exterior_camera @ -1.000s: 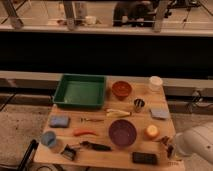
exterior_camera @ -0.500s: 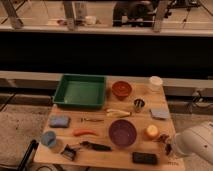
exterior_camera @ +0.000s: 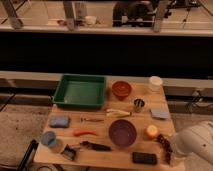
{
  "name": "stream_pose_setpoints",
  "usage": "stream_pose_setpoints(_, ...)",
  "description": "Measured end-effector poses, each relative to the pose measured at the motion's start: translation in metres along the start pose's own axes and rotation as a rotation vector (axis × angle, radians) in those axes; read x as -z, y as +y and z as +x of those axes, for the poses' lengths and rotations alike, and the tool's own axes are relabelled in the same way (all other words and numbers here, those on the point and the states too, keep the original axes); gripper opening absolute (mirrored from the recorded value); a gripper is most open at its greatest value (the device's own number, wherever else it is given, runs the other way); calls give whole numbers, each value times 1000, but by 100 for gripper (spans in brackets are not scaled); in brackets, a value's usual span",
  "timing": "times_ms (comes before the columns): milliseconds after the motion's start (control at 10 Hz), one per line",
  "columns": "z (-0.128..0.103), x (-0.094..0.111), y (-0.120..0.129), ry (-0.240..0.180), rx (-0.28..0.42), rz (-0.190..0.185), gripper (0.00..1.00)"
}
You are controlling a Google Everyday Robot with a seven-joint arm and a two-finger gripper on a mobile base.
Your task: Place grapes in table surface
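The grapes (exterior_camera: 164, 142), a dark red-purple bunch, are at the front right corner of the light wooden table surface (exterior_camera: 120, 154), just right of the orange fruit (exterior_camera: 151, 131). My gripper (exterior_camera: 171, 150) is at the end of the white arm (exterior_camera: 197, 144), which reaches in from the lower right. The gripper is right at the grapes, low over the table's edge. I cannot tell whether the grapes rest on the wood or hang in the gripper.
Around the table surface are a green tray (exterior_camera: 80, 91), a brown bowl (exterior_camera: 121, 89), a white cup (exterior_camera: 156, 83), a metal cup (exterior_camera: 139, 104), a purple bowl (exterior_camera: 123, 132), a black block (exterior_camera: 144, 158), a blue sponge (exterior_camera: 59, 121) and a red pepper (exterior_camera: 85, 132).
The white arm has shifted slightly at the table's front right corner. The grapes stay by the gripper there. Nothing else on the table has moved.
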Motion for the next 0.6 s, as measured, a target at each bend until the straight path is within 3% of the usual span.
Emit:
stream_pose_setpoints(200, 0, 1, 0, -5, -1, -1, 80)
stream_pose_setpoints(600, 7, 29, -10, -18, -37, 32, 80)
